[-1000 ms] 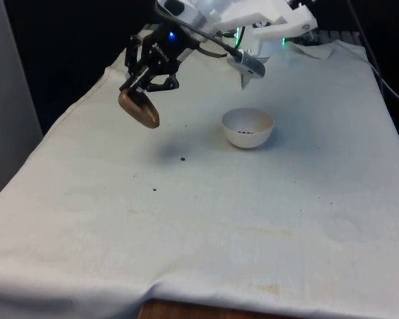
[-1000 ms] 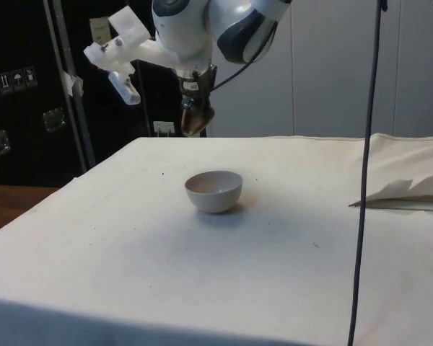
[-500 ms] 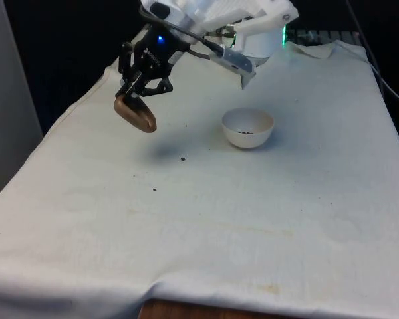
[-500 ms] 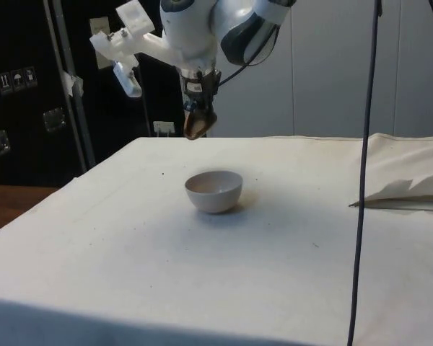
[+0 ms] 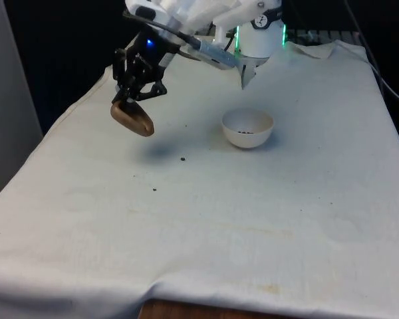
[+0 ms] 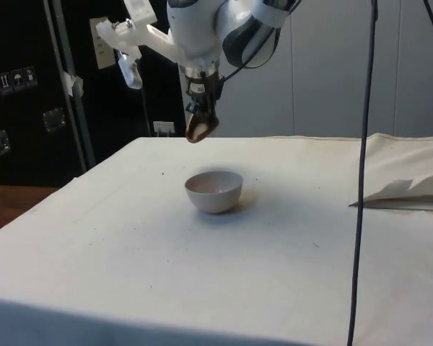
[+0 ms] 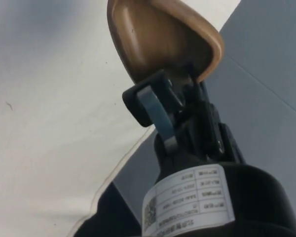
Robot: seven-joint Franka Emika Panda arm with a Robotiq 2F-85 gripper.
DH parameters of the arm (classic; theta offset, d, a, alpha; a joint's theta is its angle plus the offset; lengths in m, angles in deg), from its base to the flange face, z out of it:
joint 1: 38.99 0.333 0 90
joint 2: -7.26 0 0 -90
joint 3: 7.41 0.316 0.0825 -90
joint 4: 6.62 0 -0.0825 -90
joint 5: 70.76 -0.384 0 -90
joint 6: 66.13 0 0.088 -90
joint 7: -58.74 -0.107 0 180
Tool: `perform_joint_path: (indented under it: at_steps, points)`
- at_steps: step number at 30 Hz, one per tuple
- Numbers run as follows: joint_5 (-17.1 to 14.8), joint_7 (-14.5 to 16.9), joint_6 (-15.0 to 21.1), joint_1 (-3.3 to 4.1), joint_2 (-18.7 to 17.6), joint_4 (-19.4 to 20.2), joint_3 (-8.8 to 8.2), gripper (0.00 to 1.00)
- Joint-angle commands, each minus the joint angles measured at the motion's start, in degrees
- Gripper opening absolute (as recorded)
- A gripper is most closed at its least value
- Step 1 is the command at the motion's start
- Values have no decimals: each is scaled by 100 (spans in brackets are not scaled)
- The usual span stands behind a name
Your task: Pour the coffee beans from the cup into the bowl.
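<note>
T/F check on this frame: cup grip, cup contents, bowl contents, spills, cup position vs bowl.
1. The gripper is shut on the brown cup. True.
2. The cup is full of beans. False: the wrist view shows its inside bare.
3. The white bowl holds some dark beans. True.
4. The cup hangs directly above the bowl. False: it is off to the front view's left of the bowl, tilted, above the cloth.
5. No beans lie on the white cloth. False: a stray bean and another lie on it.
</note>
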Motion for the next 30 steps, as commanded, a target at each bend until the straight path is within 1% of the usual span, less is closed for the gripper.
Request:
perform_joint_path:
  at_steps: [1, 2, 3, 4, 5, 9, 10, 11, 13, 18, 19, 20, 22, 23, 27, 28, 29, 30]
  points:
    - [-115, 115, 120, -74, -6, 34, 52, 0]
    - [-52, 40, 23, 0, -6, 0, -11, 0]
    - [-166, 149, 143, -80, -11, 40, 40, 0]
    - [-264, 223, 195, -80, -29, 40, 17, 0]
    - [-264, 223, 195, -80, -29, 40, 17, 0]
    - [-521, 413, 304, -92, -57, 52, -6, 0]
    - [-413, 309, 201, -11, -57, 6, -63, 0]
    - [-573, 453, 321, -92, -63, 52, -6, 0]
    - [-745, 579, 367, -97, -74, 57, -17, 0]
    - [-1020, 779, 458, -103, -143, 46, -29, 0]
    - [-940, 693, 361, -29, -132, 11, -97, 0]
    - [-1123, 848, 498, -103, -201, 23, -23, 0]
    - [-1175, 888, 516, -103, -223, 11, -23, 0]
    - [-1283, 968, 539, -109, -275, -11, -11, 0]
    - [-1507, 1146, 596, -115, -350, -40, 6, 0]
    - [-1415, 1054, 550, -29, -355, -74, -97, 0]
    - [-1570, 1197, 602, -115, -361, -52, 6, 0]
    - [-1702, 1312, 613, -115, -384, -63, 11, 0]
